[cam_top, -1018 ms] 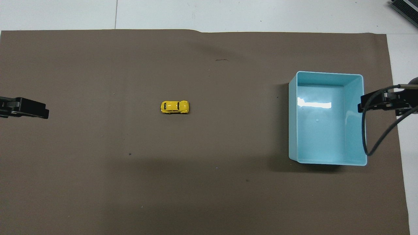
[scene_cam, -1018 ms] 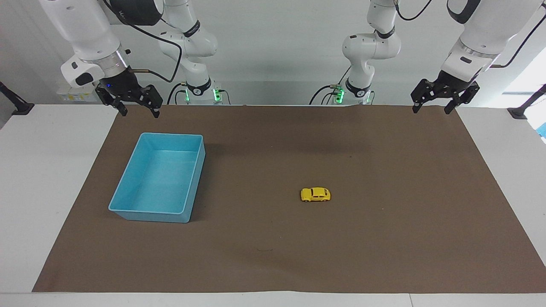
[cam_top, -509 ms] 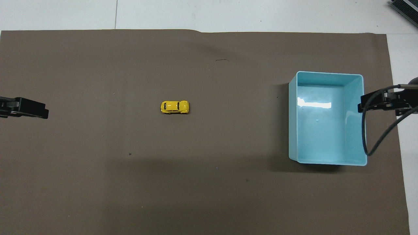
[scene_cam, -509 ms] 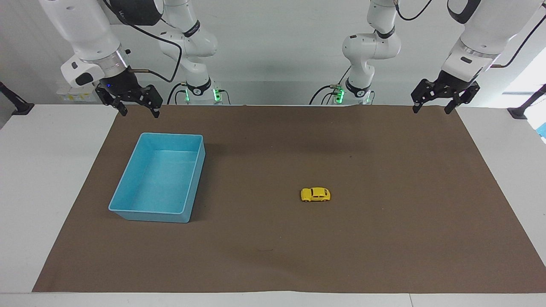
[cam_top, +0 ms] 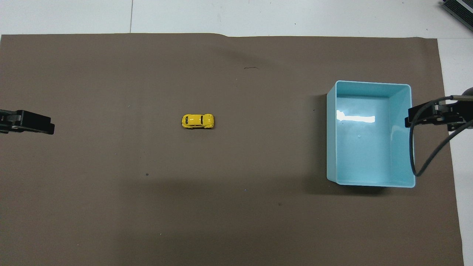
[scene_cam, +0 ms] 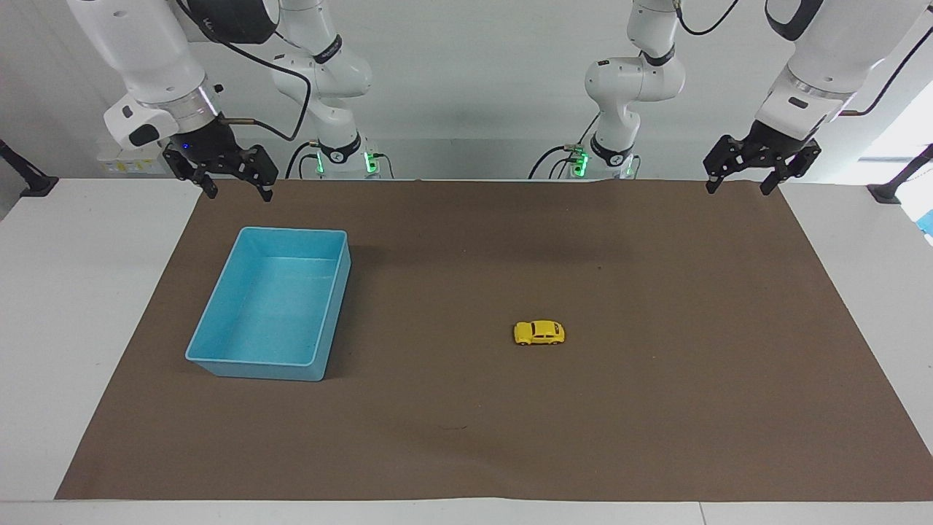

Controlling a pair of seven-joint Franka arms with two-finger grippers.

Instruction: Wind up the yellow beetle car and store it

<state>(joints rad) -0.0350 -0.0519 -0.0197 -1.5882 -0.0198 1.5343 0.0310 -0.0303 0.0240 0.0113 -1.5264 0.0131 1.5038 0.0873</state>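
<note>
Yellow beetle car sits alone on the table's brown mat, well apart from the blue bin; with both my jaws spread and raised, one clumsy pinch might roll it away.

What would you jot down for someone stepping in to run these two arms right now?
Left gripper: open, empty, raised over the brown mat's edge at its own end, waiting.
Right gripper: open, empty, raised near the blue bin.
Yellow beetle car: on its wheels mid-mat, untouched, well apart from the bin and toward the left arm's end.
Bin: empty.
Done: nothing.
Left: grasp the car, wind it up, place it in the bin.
</note>
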